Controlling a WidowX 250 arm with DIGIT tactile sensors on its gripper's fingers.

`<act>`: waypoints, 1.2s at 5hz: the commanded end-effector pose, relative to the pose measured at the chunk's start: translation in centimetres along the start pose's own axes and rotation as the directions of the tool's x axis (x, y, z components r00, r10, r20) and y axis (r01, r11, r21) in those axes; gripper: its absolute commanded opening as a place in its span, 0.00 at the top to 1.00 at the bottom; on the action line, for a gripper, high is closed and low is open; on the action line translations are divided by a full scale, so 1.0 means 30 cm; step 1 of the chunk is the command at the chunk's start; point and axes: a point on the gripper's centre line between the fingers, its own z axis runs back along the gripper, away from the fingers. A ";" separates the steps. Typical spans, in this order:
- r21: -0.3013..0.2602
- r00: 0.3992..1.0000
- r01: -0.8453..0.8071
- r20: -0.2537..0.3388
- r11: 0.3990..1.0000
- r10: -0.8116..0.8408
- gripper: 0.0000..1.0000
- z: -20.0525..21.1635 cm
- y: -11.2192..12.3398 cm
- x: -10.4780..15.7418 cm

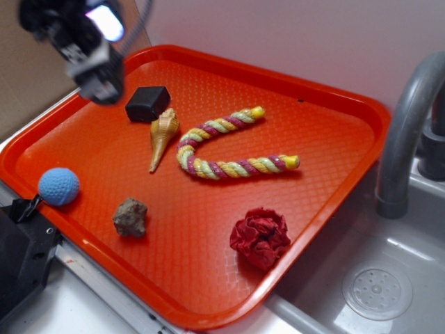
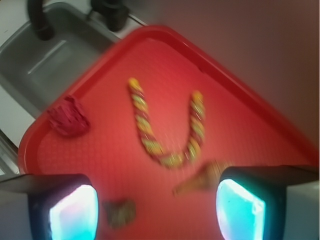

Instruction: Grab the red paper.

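**Fingers spread wide, red paper far across the tray**

Fingers (image 2: 75,212) stand spread and hold nothing: the wrist view shows both glowing pads at the bottom corners with the stone and the shell's tip on the tray between them. The gripper (image 1: 97,73) hangs above the tray's (image 1: 334,104) far left corner, just beside the black block (image 1: 147,103). The red paper (image 1: 260,237) lies at the opposite end, near the front right rim by the sink (image 1: 379,292), well apart from the gripper, with the twisted rope (image 1: 226,146) and the shell (image 1: 162,136) lying between them.

From the wrist camera the paper (image 2: 68,116) sits up and to the left of the fingers, close to the tray edge. That view is blurred, so its folds cannot be read, but it looks roughly ball-shaped with no clear long axis; finger angle probably matters little. The coming move is a long diagonal crossing, then a descent.
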 end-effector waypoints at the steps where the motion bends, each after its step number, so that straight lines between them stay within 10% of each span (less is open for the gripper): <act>1: -0.066 0.986 0.164 -0.013 0.984 -0.165 0.00 -0.095 -0.132 0.083; 6: -0.121 0.900 0.376 -0.187 0.919 -0.393 0.00 -0.370 -0.333 0.098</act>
